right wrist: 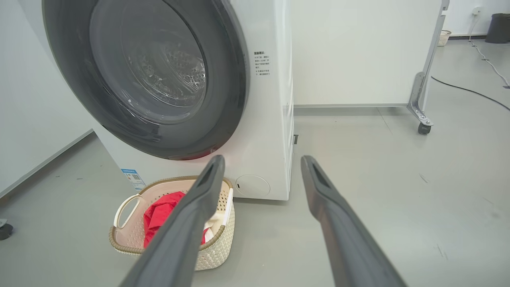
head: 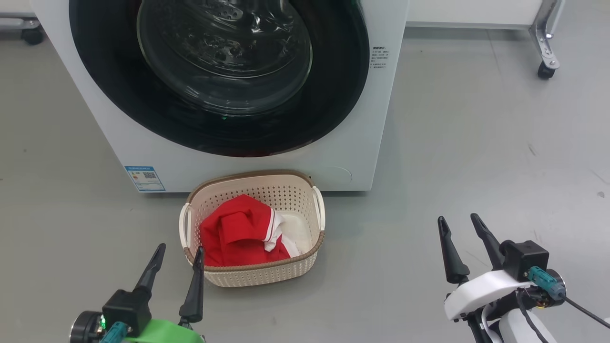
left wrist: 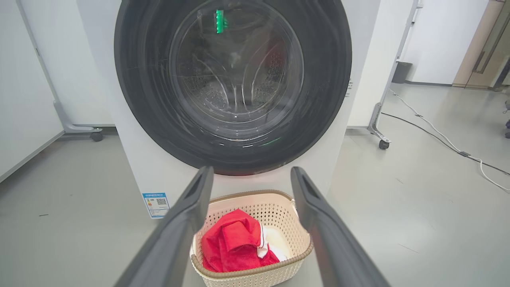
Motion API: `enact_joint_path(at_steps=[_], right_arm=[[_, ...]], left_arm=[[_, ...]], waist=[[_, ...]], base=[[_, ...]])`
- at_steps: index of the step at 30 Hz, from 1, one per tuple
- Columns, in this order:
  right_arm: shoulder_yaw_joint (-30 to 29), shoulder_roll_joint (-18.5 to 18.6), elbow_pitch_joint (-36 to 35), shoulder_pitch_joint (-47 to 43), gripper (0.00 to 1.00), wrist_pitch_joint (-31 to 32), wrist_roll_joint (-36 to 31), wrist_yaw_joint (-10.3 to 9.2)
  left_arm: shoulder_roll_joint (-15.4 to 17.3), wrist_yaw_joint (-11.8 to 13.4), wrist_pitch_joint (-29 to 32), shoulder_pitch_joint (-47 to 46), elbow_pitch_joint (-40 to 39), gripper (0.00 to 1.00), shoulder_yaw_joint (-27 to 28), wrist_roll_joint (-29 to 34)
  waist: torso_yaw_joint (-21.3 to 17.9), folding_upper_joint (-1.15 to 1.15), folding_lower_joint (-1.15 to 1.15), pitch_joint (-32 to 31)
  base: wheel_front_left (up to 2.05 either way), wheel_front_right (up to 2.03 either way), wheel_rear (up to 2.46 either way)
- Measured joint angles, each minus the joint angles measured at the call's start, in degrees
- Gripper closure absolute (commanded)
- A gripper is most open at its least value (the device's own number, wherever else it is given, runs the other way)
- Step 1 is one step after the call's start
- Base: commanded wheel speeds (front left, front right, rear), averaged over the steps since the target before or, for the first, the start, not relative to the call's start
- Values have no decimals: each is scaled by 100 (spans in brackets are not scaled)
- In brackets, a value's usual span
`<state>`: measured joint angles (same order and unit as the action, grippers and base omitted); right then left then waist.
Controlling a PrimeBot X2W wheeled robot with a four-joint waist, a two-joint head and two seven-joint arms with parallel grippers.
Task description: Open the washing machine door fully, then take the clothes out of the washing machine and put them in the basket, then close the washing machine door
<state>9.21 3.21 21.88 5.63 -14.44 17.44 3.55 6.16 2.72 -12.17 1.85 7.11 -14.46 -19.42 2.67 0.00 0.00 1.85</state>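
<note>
Two long dark fingers of the robot's left gripper [head: 181, 247] rise spread wide at the lower left of the head view, holding nothing. One fingertip [head: 198, 267] overlaps the near-left corner of the small cream perforated plastic basket [head: 267, 278] with its brown woven-look rim; whether they touch cannot be told. At the lower right, the right gripper [head: 457, 217] on its white forearm [head: 481, 288] also stands wide and empty, well apart from the basket, over bare grey floor [head: 476, 143]. The bright red garment [head: 233, 236] with white striped trim lies crumpled inside the basket, toward its left side, with pale basket bottom showing to its right. The basket sits on the floor at centre frame, just in front of the big white front-loading washing machine [head: 119, 138], near a small blue sticker [head: 144, 178] at the machine's lower left. Above, the large round door [head: 333, 95], glossy black-framed around a bulging clear glass bowl [head: 224, 57], lies closed flat against the machine's front across the upper centre.
</note>
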Motion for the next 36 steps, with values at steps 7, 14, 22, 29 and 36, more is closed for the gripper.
enact_joint_path(at_steps=[7, 14, 22, 29, 36], right_arm=[[12, -15, -301, -308, 0, 0, 3, -75], [36, -45, -534, -520, 0, 0, 15, -127], [71, -53, -724, -707, 0, 0, 19, -170], [102, -59, -849, -812, 0, 0, 19, -221], [125, -62, -945, -873, 0, 0, 21, -229]], left_arm=[[1, 9, 58, 98, -90, 0, -35, 0], [1, 52, 110, 181, -188, 0, -33, 0], [14, 56, 160, 205, -259, 0, -33, 0], [15, 59, 202, 232, -335, 0, -47, 0], [15, 103, 253, 300, -394, 0, -54, 0]], waist=[[-104, 0, 0, -114], [-106, 0, 0, -135], [-103, 0, 0, -160], [-112, 0, 0, -175], [-115, 0, 0, -182]], base=[[0, 0, 0], [0, 0, 0], [0, 0, 0], [0, 0, 0], [0, 0, 0]])
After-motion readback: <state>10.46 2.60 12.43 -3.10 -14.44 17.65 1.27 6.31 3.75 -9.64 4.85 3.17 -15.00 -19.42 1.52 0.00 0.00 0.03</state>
